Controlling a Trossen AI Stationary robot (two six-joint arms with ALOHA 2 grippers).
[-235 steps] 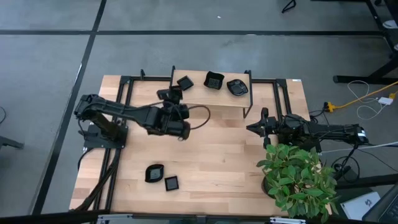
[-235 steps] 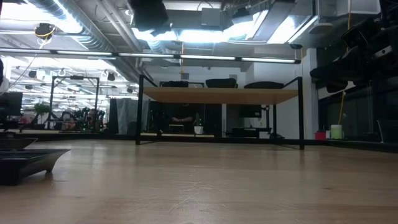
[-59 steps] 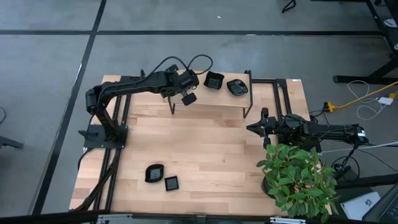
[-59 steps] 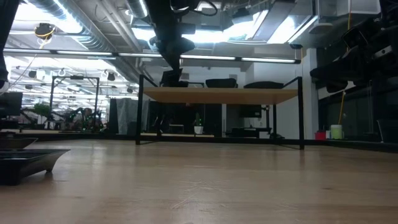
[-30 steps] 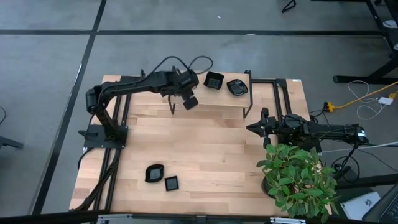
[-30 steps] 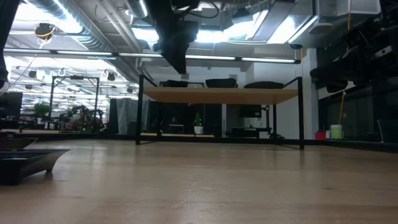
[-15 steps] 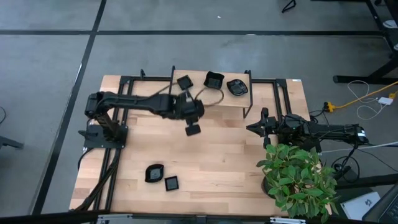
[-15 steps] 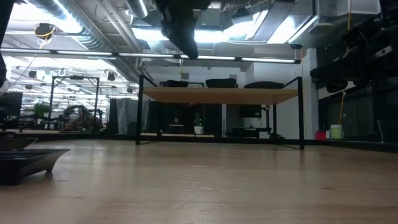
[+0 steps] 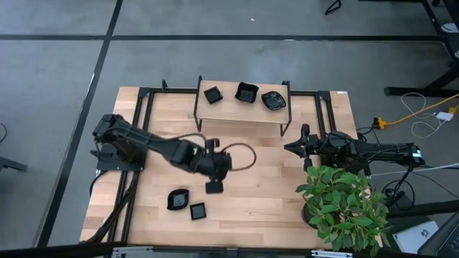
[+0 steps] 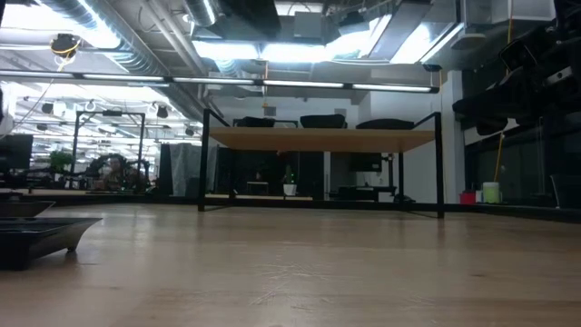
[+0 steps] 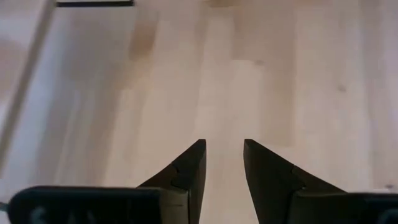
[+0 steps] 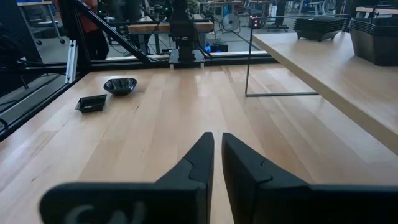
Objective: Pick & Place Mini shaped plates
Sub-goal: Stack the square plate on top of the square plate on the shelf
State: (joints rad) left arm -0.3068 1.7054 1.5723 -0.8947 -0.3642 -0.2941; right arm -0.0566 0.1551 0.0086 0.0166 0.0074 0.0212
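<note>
Left arm stretched well above the table's middle, left gripper [image 9: 214,186] pointing down, fingers [image 11: 186,171] slightly parted, empty, right arm parked at the right edge, right gripper [image 9: 289,147] nearly closed, empty

The left gripper [image 11: 223,163] hangs over bare wooden tabletop [image 11: 261,74], its 2 dark fingers [image 11: 186,171] parted with nothing between them. A dark bar [image 11: 94,3] crosses one edge.

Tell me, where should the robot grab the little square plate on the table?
Probably by its rim, coming straight down from above. The square plate lies flat on the table, so only its raised edge gives a hold. Best take the side away from the rounder plate close beside it. The left pincer hangs nearby, open.
</note>
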